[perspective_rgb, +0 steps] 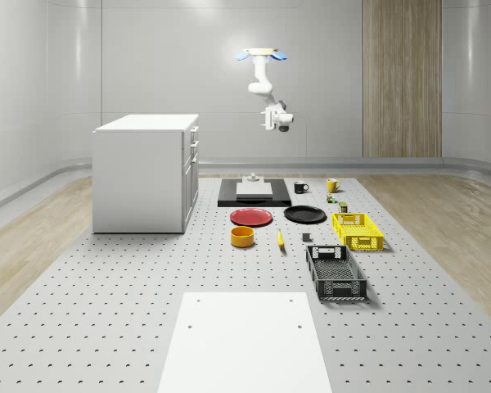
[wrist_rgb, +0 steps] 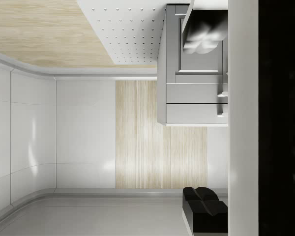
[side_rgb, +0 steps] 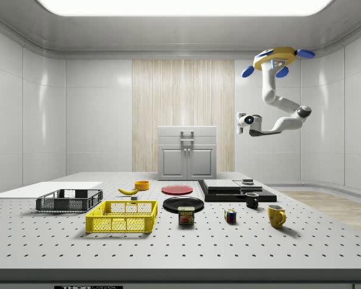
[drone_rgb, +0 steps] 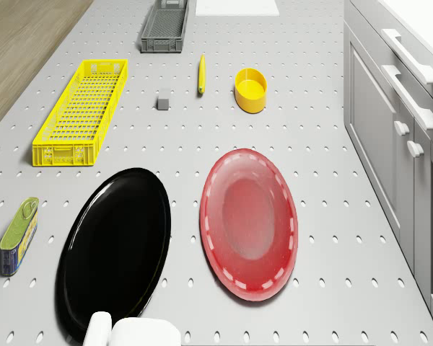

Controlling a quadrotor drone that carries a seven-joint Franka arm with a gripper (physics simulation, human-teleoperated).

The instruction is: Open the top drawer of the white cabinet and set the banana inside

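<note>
The drone is seen hovering high above the far part of the desk, roughly over the black slab w/ the grey block on it. The arm is hung below it, bent, w/ the gripper held out sideways at abt the height of the white cabinet top, well apart from it. Open air is seen all round the fingers; nothing is held in them. In the wrist view the dark fingers are seen wide apart.

The cabinet is stood on the desk, its front w/ handles facing the fingers across a wide gap. The top drawer is seen flush w/ the front, closed, its bar handle sticking out past the face.

The banana is laid flat on the desk, far below the fingers and well on the near side of them, betw. the yellow bowl and a small grey block, touching neither. Nearer under the fingers are laid the red plate and the black plate, side by side, edges just apart. Beyond the banana, away from the cabinet, the yellow crate and dark crate are set. The yellow bowl is stood betw. banana and cabinet front.
</note>
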